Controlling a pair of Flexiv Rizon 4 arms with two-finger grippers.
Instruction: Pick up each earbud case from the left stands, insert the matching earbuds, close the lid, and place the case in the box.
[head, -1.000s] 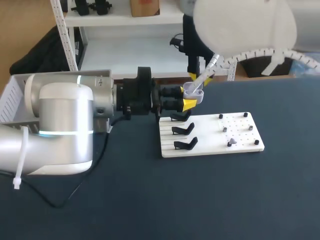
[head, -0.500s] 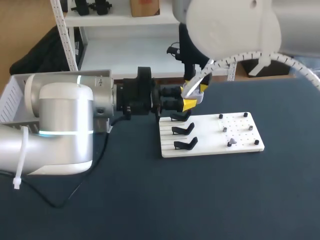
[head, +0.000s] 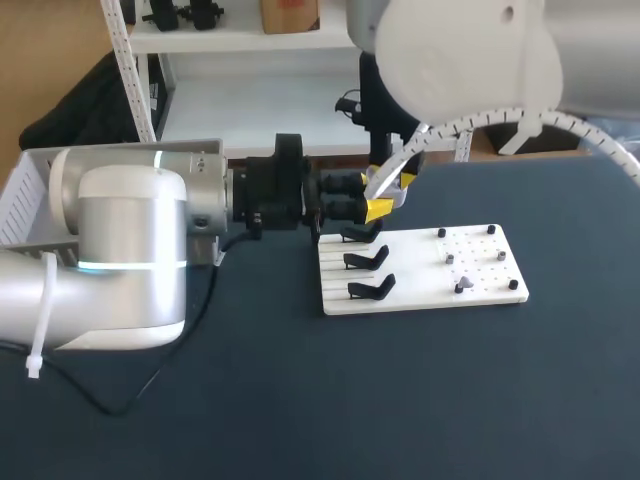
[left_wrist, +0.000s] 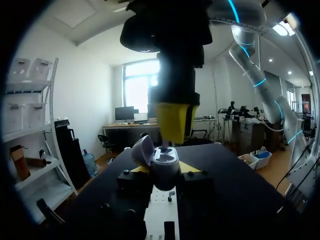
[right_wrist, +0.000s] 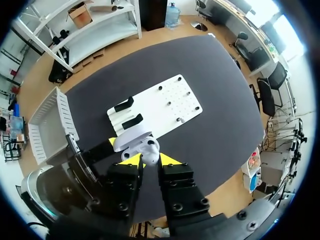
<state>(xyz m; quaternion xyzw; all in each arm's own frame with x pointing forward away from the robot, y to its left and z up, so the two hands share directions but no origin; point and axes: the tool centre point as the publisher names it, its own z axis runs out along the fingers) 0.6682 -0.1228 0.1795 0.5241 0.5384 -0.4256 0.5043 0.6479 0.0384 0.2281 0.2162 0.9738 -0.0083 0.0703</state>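
The left gripper pinches the open earbud case between its yellow tips, in the air by the far left corner of the white board. The right gripper hangs just above the case, closed on something.

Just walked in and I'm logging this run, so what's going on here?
The left gripper holds an earbud case, lid open, up in the air near the stand end of the white board. The right gripper hangs right above the open case. The board's three black stands are empty.
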